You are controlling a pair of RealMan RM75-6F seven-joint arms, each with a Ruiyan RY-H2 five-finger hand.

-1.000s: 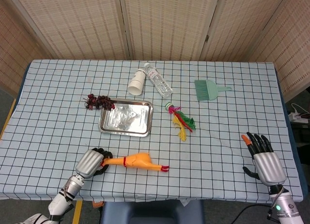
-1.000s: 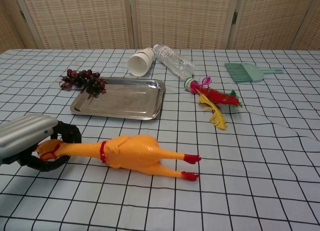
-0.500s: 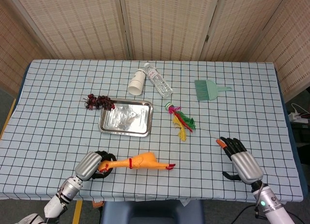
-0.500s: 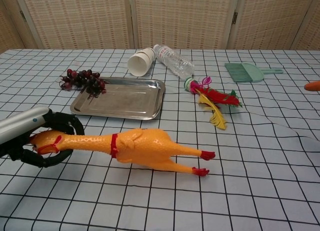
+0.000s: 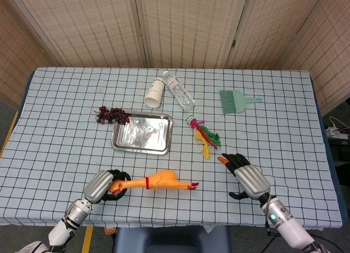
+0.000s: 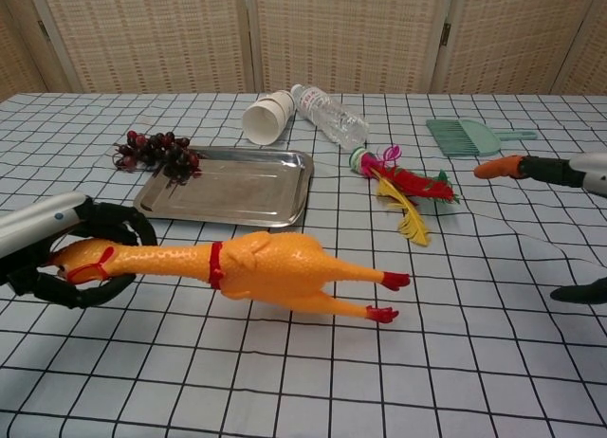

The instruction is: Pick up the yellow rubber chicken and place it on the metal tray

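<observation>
The yellow rubber chicken (image 5: pixel 158 181) (image 6: pixel 266 267) lies stretched out near the table's front edge, head to the left, red feet to the right. My left hand (image 5: pixel 105 185) (image 6: pixel 59 248) grips its head and neck, and the body hangs slightly above the cloth. The metal tray (image 5: pixel 125 142) (image 6: pixel 285 187) sits empty behind the chicken. To the right of the chicken's feet, my right hand (image 5: pixel 246 179) (image 6: pixel 560 182) hovers over the table, fingers spread, holding nothing.
Dark grapes (image 5: pixel 111 115) lie at the tray's far left corner. A paper cup (image 5: pixel 155 93) and a plastic bottle (image 5: pixel 179 91) lie behind the tray. A feather shuttlecock (image 5: pixel 204 135) sits right of it, and a green brush (image 5: pixel 235 101) lies further back.
My left hand has lifted the chicken. My right hand has swept left across the table toward the chicken's feet.
</observation>
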